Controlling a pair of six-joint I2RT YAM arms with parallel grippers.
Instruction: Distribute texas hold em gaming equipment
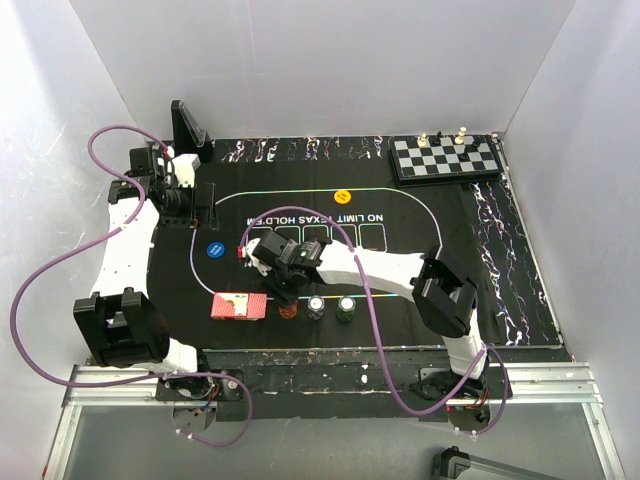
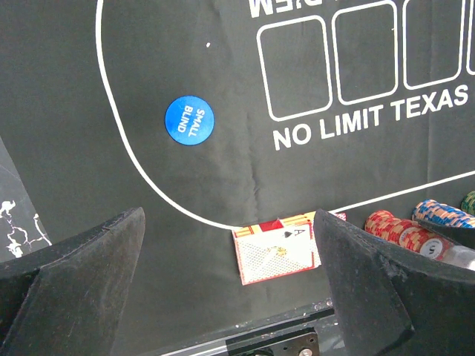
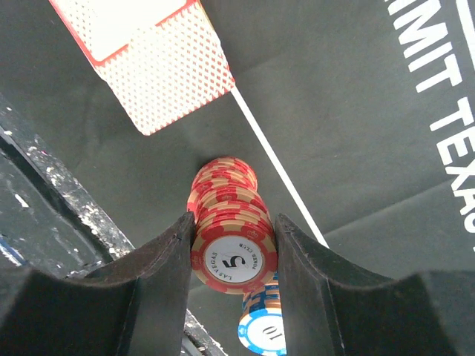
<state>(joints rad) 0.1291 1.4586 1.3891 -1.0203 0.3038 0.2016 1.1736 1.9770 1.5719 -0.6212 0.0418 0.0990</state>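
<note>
My right gripper (image 1: 289, 290) is shut on the stack of red poker chips (image 1: 289, 310) at the mat's near edge. In the right wrist view both fingers press the sides of the stack (image 3: 234, 237), around the gripper (image 3: 234, 222). Blue chips (image 1: 316, 307) and green chips (image 1: 345, 308) stand just right of it. Red-backed cards (image 1: 240, 305) lie to its left, with an ace face up (image 2: 278, 248). My left gripper (image 1: 195, 210) is open and empty, hovering high (image 2: 228, 216) at the far left. The blue "SMALL BLIND" disc (image 2: 189, 120) and the yellow disc (image 1: 342, 196) lie on the mat.
The black felt mat (image 1: 420, 280) covers the table. A chessboard (image 1: 445, 155) with a few pieces sits at the far right corner. A black stand (image 1: 188, 130) is at the far left. White walls enclose the table. The metal rail (image 1: 330, 385) runs along the near edge.
</note>
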